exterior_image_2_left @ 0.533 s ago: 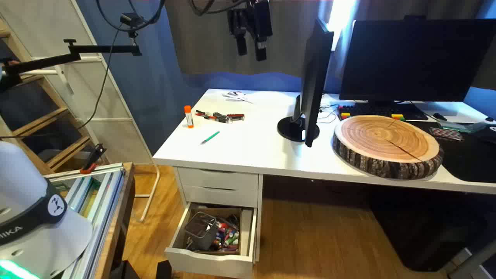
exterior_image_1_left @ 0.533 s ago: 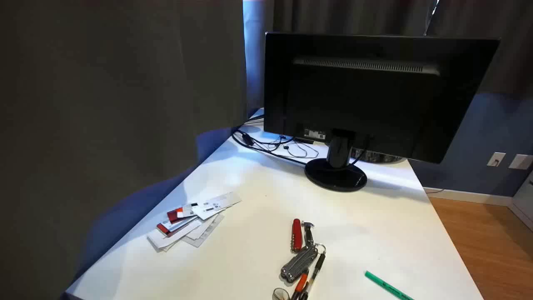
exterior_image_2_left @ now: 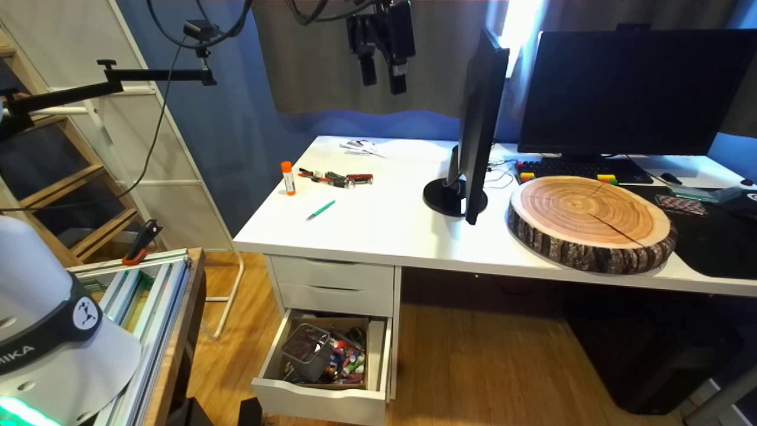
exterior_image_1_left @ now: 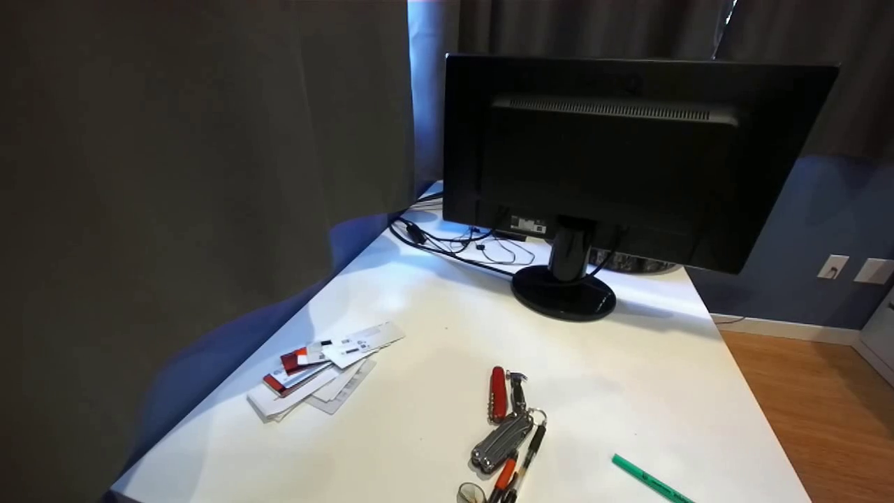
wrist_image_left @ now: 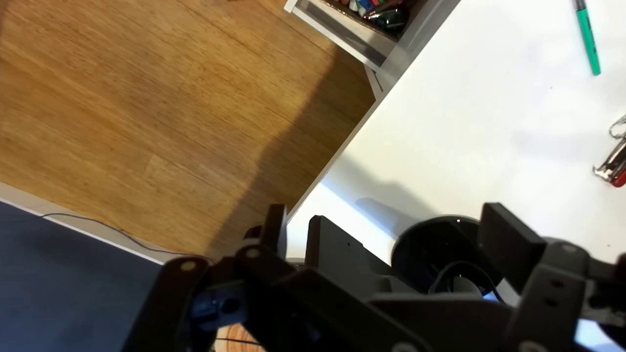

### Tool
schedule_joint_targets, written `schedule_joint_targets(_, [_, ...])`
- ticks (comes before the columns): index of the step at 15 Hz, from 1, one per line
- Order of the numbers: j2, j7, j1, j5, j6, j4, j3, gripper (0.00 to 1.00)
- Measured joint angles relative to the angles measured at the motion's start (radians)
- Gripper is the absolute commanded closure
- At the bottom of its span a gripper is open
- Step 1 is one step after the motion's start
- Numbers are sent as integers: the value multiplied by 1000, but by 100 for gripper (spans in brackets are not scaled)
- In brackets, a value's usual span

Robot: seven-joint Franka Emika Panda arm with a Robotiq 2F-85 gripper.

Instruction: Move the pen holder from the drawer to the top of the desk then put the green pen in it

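The pen holder (exterior_image_2_left: 313, 364), a dark mesh cup, sits on other clutter in the open bottom drawer (exterior_image_2_left: 322, 397) in an exterior view, its rim facing up. The wrist view shows only a corner of the drawer (wrist_image_left: 337, 41), and the holder is out of view there. The green pen (exterior_image_2_left: 321, 210) lies on the white desk (exterior_image_2_left: 378, 234) near its front left. It also shows in an exterior view (exterior_image_1_left: 649, 478) and in the wrist view (wrist_image_left: 588, 41). My gripper (exterior_image_2_left: 384, 87) is high above the desk, pointing down. In the wrist view its jaws (wrist_image_left: 391, 215) stand wide apart with nothing between them.
A black monitor (exterior_image_2_left: 482, 127) stands upright on the desk, right of the gripper in an exterior view. A wood slab (exterior_image_2_left: 591, 213) lies farther right. A glue stick (exterior_image_2_left: 288, 178), multi-tools (exterior_image_1_left: 501, 441) and papers (exterior_image_1_left: 325, 370) lie around the pen. Closed drawers (exterior_image_2_left: 334, 275) sit above the open one.
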Motion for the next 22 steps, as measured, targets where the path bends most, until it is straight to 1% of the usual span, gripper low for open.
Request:
schedule_joint_targets(3, [61, -88, 19, 5, -4, -20, -14, 0])
schedule_joint_targets(8, [267, -264, 45, 1, 50, -80, -21, 0])
schedule_joint_targets(10, [358, -332, 54, -3, 106, -109, -21, 0])
schedule_joint_targets(13, [494, -401, 64, -4, 231, -147, -18, 0])
schedule_joint_targets(15, [577, -437, 64, -4, 297, -158, -17, 0])
schedule_joint_targets(17, [642, -443, 60, -4, 354, -160, -19, 0])
schedule_joint_targets(19, [671, -446, 57, -4, 374, -158, -21, 0])
schedule_joint_targets(22, [672, -446, 57, -4, 374, -153, -21, 0])
